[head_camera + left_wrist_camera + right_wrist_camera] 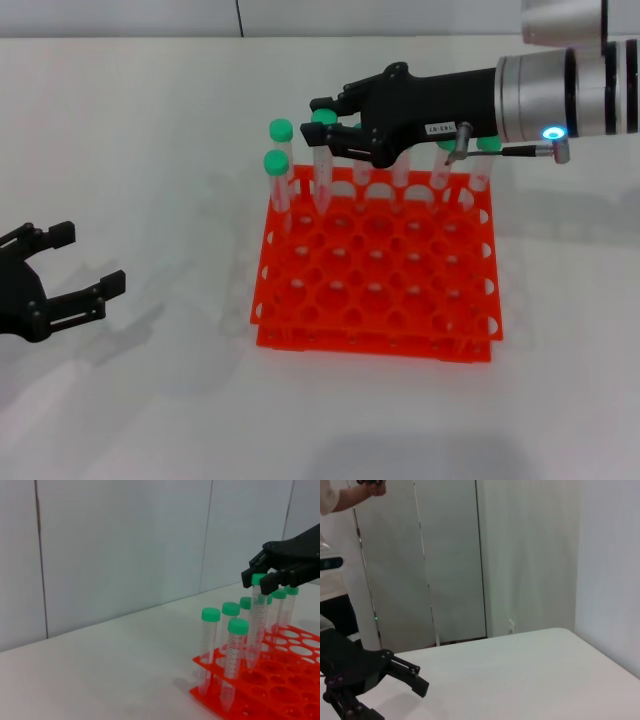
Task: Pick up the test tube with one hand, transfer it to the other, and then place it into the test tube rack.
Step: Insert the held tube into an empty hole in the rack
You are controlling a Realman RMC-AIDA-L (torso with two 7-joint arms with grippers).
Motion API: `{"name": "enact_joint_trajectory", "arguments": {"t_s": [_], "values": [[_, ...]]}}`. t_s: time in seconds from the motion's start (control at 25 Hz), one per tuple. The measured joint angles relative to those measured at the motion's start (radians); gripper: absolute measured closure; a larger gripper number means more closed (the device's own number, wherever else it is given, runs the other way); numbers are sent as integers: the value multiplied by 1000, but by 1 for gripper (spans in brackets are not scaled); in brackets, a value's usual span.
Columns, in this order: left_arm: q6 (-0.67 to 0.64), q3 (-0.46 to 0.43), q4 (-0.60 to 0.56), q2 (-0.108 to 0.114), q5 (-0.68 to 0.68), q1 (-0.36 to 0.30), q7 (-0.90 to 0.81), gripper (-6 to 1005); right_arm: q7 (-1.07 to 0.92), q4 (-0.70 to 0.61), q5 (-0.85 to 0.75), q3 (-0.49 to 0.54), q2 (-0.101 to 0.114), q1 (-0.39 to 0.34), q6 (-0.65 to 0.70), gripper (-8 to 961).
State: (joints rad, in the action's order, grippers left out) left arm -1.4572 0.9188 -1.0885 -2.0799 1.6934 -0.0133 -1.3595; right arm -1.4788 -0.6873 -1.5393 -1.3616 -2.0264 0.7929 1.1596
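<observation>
My right gripper [326, 121] reaches in from the right over the back of the orange-red test tube rack [375, 342] and is shut on the green cap of a clear test tube [322, 165]. In the left wrist view the same right gripper [260, 579] pinches the test tube [256, 625], which hangs upright with its tip at a back hole of the rack [280, 682] and its cap a little higher than its neighbours. My left gripper [90, 260] rests low at the left, open and empty, well away from the rack.
Other green-capped tubes stand in the rack: two at the back-left corner [281, 131] [276, 163] and several along the back row under my right arm [488, 146]. The front rows of holes are empty. White tabletop surrounds the rack; a wall lies behind.
</observation>
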Motion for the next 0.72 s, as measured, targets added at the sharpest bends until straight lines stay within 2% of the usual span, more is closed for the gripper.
{"name": "enact_joint_trajectory", "arguments": {"t_s": [0.72], "values": [[0, 0, 16, 2, 3, 0, 5, 105, -3, -21, 26, -118, -1, -1, -78, 685]]}}
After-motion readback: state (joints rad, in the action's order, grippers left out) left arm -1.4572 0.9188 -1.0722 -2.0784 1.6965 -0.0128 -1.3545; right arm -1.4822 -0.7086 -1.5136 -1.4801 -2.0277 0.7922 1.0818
